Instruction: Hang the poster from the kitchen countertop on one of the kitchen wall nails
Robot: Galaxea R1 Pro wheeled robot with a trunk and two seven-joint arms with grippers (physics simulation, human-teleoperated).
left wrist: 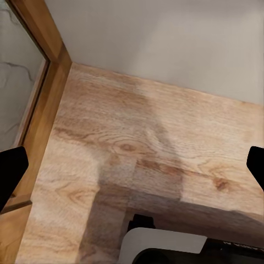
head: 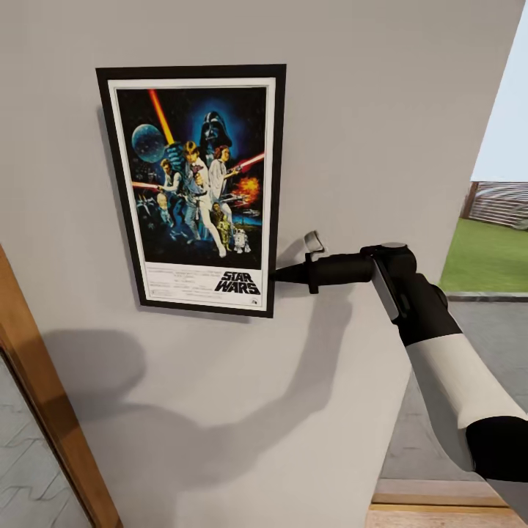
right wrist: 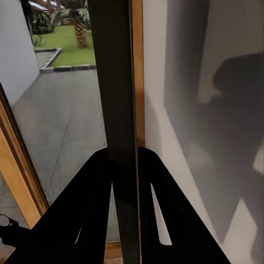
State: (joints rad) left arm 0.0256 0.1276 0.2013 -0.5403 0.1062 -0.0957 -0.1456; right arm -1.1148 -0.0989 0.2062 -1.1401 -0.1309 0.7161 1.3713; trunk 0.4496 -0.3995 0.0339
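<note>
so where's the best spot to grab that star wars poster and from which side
Grip the thin black frame on its right edge, low down, coming in from the right along the wall. The poster is held just off the grey wall, so only its edges give the fingers something to close on. The right gripper already pinches that edge, the frame running edge-on between its fingers.

Head view faces wall (head: 381,110) close; right wrist skims it; left wrist faces wooden floor (left wrist: 137,143).
</note>
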